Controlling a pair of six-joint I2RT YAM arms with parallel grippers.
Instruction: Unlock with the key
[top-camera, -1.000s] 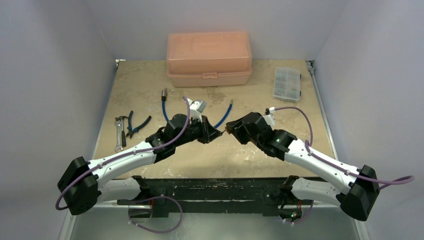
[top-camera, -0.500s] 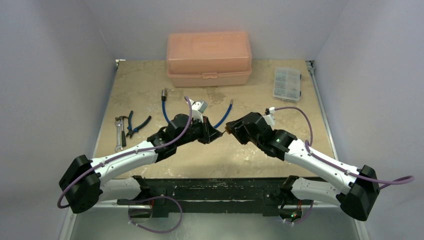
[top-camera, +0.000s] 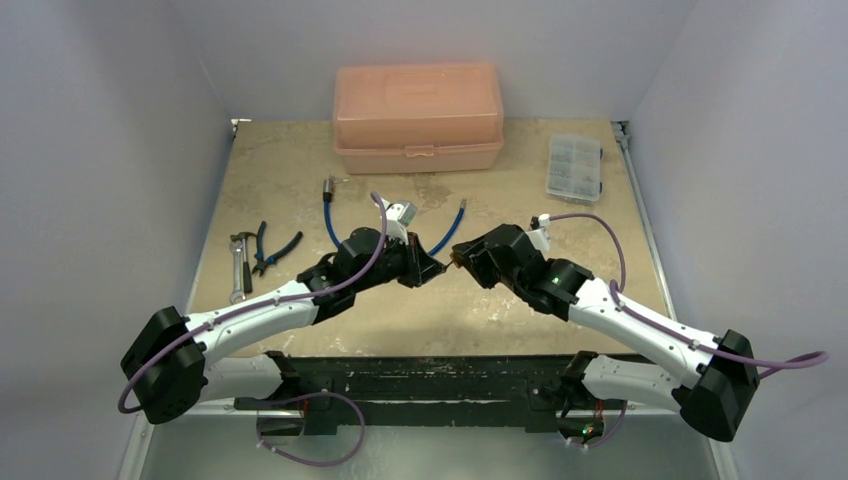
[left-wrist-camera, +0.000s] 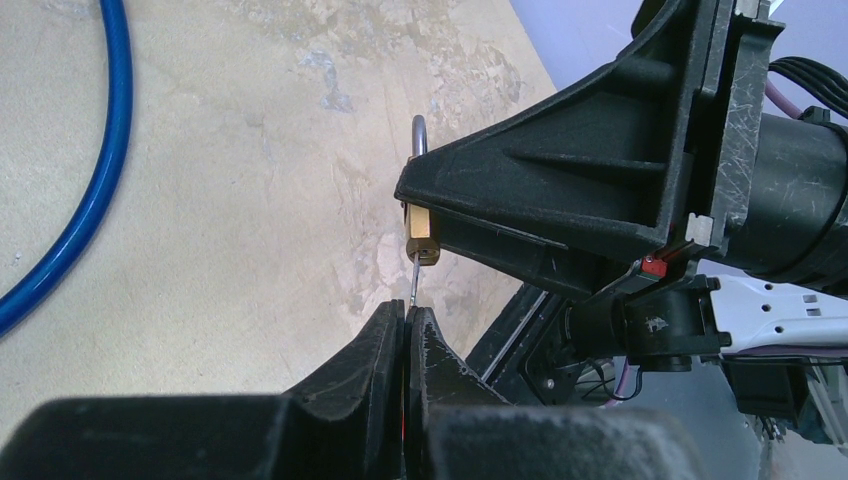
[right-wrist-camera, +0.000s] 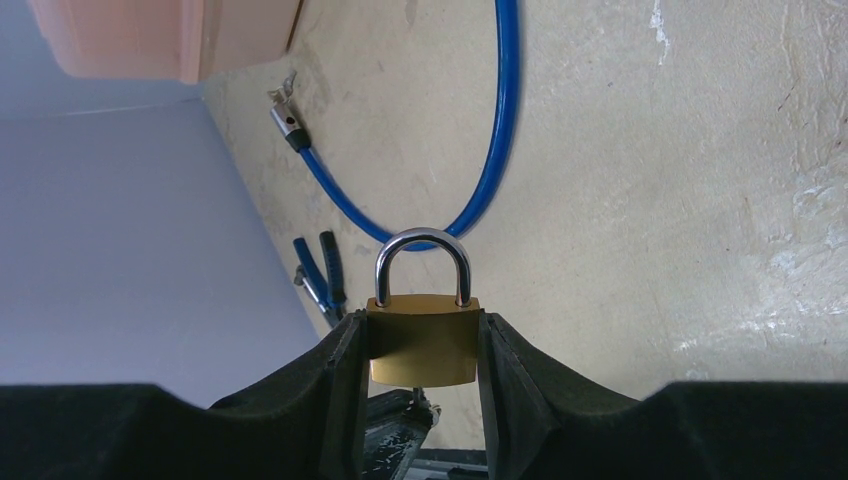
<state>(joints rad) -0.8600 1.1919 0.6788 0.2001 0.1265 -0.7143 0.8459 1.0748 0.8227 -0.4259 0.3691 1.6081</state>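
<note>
The key (left-wrist-camera: 413, 278), pinched in the tightly closed left gripper (left-wrist-camera: 406, 318), points to twelve o'clock at the underside of the brass padlock (left-wrist-camera: 422, 238). The right gripper (right-wrist-camera: 421, 332) clamps the padlock body, fingers partly spread. Best to keep the shaft straight, seat it fully, then twist gently.

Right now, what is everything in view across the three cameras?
padlock: one, brass with silver shackle, clamped in the right gripper
key: one, silver, pinched in the left gripper, tip at the padlock's base
cable: one, blue, on the table
toolbox: one, peach, table's far edge
organiser box: one, clear, far right
pliers: one, blue-handled, left side
wrench: one, silver, beside the pliers
table: one, beige
left gripper: one, black, centre
right gripper: one, black, centre
</note>
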